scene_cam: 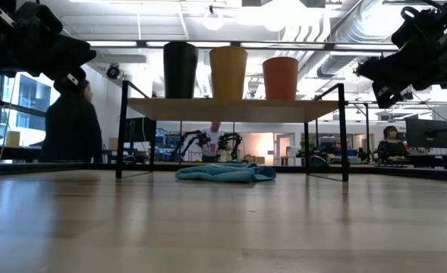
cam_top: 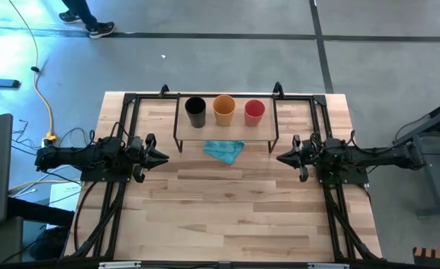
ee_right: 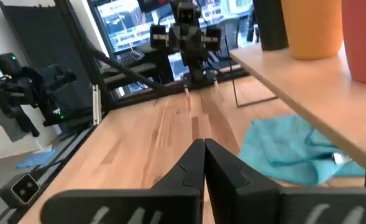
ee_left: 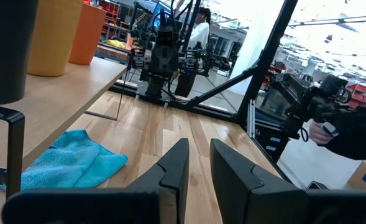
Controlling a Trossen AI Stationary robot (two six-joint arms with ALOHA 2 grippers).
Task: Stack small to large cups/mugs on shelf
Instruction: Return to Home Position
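Dark fingers (ee_left: 173,171) sit closest in your left wrist view, with a thin strip of wood showing between them. So your left end effector (cam_top: 162,155) is open just a little, and it holds nothing. Your right end effector (cam_top: 282,158) has its tips pressed together and is empty too.

All three cups stand upright on the shelf (cam_top: 227,133) at the back of the desk (cam_top: 227,217). They are side by side, not one inside another. The row runs from your left to your right: black cup (cam_top: 196,112), yellow cup (cam_top: 224,110), red cup (cam_top: 255,112). The black cup is nearer your left arm, and the red cup is nearer your right arm.

The shelf lies between the two end effectors. Each one points in at it from its own side, near a shelf leg but not touching it. I think each arm should pull straight back from the shelf, so nothing bumps a leg.

From above you see those side gaps, and the blue cloth (cam_top: 224,151) poking out at the shelf's front edge. From desk height you see other things. The cups step down in size from black to red, and both arms hang high, about level with the cups.
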